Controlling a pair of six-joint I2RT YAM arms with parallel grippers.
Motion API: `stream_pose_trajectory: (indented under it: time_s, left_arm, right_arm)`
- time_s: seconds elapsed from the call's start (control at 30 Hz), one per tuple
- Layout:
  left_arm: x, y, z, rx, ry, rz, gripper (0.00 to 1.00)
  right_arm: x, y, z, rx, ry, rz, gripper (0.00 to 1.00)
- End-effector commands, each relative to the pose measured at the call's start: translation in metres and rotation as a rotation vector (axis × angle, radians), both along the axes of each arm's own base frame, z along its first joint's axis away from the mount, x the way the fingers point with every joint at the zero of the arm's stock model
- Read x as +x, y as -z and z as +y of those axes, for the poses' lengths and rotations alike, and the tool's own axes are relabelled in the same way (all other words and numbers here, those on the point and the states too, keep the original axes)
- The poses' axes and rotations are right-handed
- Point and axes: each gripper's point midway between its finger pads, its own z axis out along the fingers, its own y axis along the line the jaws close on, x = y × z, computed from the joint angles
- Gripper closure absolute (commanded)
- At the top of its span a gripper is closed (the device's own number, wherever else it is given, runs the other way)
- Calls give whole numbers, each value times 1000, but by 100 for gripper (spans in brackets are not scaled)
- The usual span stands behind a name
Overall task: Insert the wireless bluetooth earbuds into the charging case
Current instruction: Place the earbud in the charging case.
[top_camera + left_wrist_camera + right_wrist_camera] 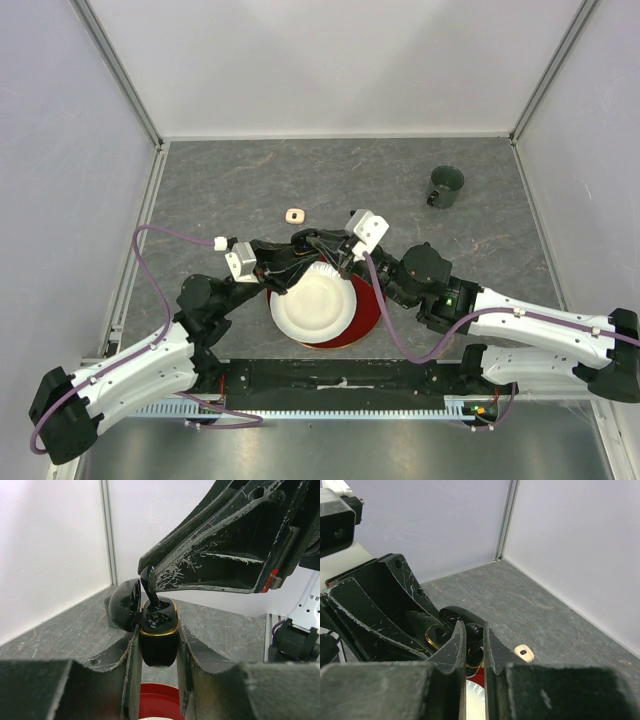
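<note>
Left gripper (157, 647), bottom of frame, clamps the glossy charging case (159, 630) at centre. Right gripper (472, 641) pinches a black earbud (151, 596) right above it. Light, slippery bit, probably best held by its head.

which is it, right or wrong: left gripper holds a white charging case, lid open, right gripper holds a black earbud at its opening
Wrong on colour: the charging case in the left gripper is black, gold-rimmed, per the left wrist view. Rest holds.

Pretty bright overall, everything is lit evenly, shadows are kept soft, and the nearest foreground is blurred in wrist views.
</note>
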Motion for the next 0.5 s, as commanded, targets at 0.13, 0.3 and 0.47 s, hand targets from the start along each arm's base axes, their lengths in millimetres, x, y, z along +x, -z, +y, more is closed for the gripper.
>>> stream_pose_trajectory:
  time_s: [0.13,0.3,0.47]
  left_arm:
    - [-3,-34,11,-99,-28,-56,98]
    - [1,-37,16,-116,-64,-61,98]
    - [4,-37,18,-124,-84,-56,98]
  right_arm:
    - [-6,7,1,-46,-11,-3,100]
    - [-4,7,-2,-39,12,7,100]
    - [-5,7,-1,-35,12,7,100]
